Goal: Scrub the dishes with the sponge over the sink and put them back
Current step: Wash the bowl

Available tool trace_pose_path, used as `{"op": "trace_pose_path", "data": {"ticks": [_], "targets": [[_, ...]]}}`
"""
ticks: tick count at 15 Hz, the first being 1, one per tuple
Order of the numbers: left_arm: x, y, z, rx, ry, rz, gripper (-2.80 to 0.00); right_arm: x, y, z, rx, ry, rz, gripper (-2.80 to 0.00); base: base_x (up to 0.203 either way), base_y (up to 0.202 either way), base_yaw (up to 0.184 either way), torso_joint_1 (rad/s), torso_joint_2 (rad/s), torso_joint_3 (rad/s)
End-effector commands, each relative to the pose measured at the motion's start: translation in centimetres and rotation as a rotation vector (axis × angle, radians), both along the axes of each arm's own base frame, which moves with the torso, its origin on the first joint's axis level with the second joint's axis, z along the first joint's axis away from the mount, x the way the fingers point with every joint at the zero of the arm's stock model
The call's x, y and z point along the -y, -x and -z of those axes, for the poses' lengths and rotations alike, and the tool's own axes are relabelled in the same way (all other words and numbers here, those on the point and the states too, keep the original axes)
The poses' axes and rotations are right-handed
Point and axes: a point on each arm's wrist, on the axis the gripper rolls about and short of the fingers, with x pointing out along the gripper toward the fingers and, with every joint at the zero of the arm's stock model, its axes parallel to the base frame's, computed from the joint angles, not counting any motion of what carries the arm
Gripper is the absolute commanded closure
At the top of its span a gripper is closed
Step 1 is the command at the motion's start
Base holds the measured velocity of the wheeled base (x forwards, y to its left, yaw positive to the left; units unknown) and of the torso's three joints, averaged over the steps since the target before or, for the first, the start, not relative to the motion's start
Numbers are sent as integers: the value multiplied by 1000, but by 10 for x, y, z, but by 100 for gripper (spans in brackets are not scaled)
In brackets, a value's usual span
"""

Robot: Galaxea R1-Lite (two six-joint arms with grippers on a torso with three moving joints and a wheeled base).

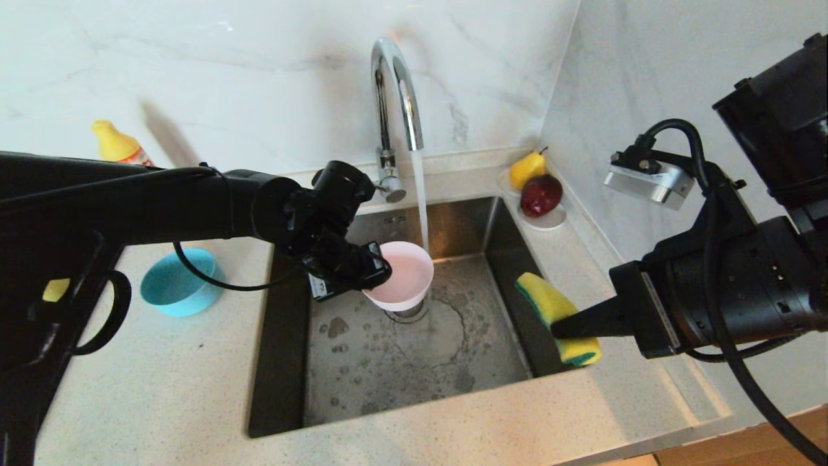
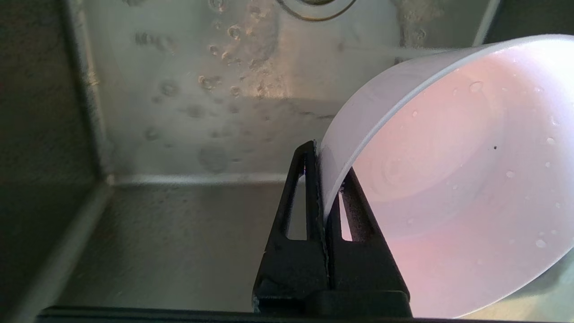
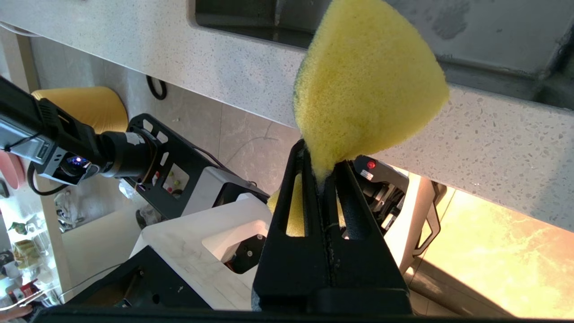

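Head view: pink bowl [image 1: 402,275] mid-sink [image 1: 284,362], sponge [image 1: 557,317] at its right edge.

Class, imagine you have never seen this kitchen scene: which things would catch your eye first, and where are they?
First, the water stream falling from the chrome tap past the pale pink bowl, which the left gripper pinches by its rim over the sink. Next, the yellow sponge, clamped in the right gripper at the sink's right edge. A light blue bowl sits on the counter to the left.
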Motion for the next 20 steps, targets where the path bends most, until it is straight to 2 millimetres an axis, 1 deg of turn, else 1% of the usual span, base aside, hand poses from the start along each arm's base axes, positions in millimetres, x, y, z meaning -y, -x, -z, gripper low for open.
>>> {"op": "trace_pose_path", "data": {"ticks": [1, 5, 7, 11, 12, 15, 20], "targets": [[9, -5, 6, -5, 9, -4, 0, 1, 1, 0, -3, -1, 0, 0, 0, 0, 0, 0, 0, 0], [20, -17, 17, -12, 20, -14, 0, 2, 2, -1, -1, -3, 0, 0, 0, 0, 0, 0, 0, 0], [27, -20, 22, -19, 28, -14, 0, 2, 3, 0, -3, -1, 0, 0, 0, 0, 0, 0, 0, 0], [30, -25, 21, 15, 41, -21, 0, 5, 6, -3, 6, -10, 0, 0, 0, 0, 0, 0, 0, 0], [31, -26, 24, 7, 40, -26, 0, 6, 6, -4, 8, -12, 0, 0, 0, 0, 0, 0, 0, 0], [30, -26, 27, -2, 32, -50, 0, 6, 6, -4, 10, -12, -1, 0, 0, 0, 0, 0, 0, 0], [29, -24, 22, 3, 37, -53, 0, 6, 6, -4, 12, -9, -6, 0, 0, 0, 0, 0, 0, 0]]}}
